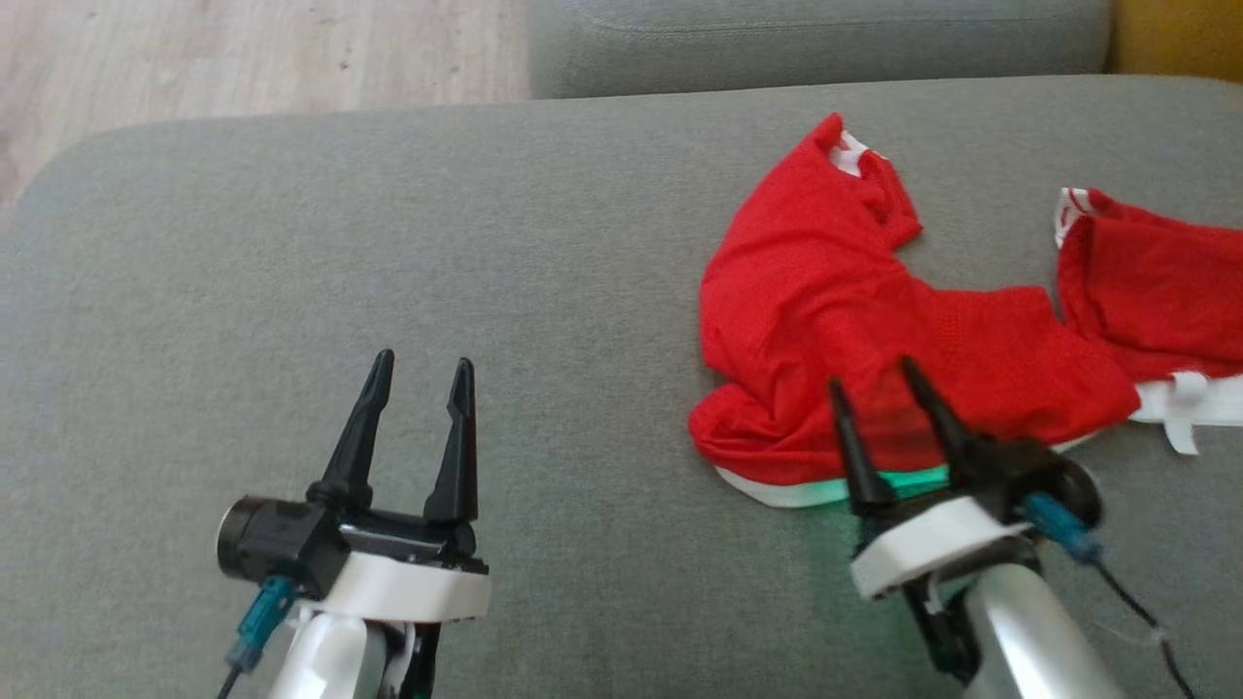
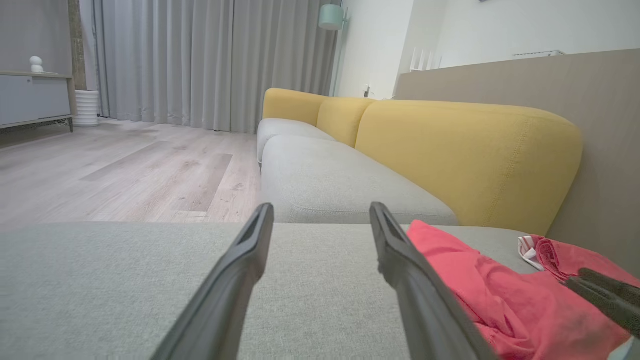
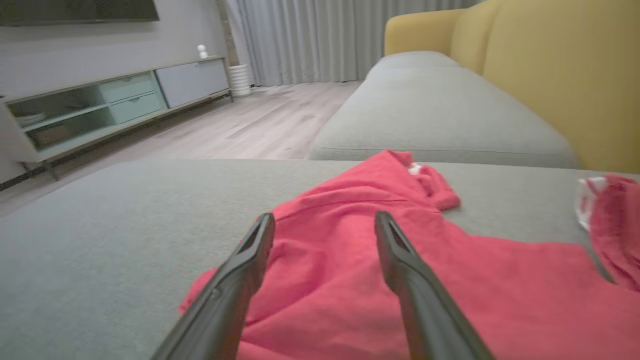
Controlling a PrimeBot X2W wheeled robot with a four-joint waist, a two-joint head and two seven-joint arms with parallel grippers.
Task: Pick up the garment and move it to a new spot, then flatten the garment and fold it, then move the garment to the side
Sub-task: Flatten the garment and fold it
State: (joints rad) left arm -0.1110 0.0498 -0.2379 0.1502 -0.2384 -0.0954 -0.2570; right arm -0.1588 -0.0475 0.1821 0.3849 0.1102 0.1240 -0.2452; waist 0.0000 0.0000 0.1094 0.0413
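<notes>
Red garment [image 1: 825, 291] on grey cushion [image 1: 388, 243]

A home living room: sofa [image 2: 450, 150], curtains [image 2: 200, 60], low media cabinet [image 3: 125, 95].

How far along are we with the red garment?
Nothing looks finished: the garment lies crumpled on the grey cushion. In hand: right gripper, jaws open, over its near edge; left gripper open, off to the side. Left: flatten, fold, move aside.

garment [image 1: 825, 291]: red mesh, white trim
seat cushion [image 1: 388, 243]: grey
backrest [image 2: 465, 150]: mustard yellow
floor [image 2: 125, 170]: pale wood grain
curtains [image 2: 200, 60]: grey
</notes>
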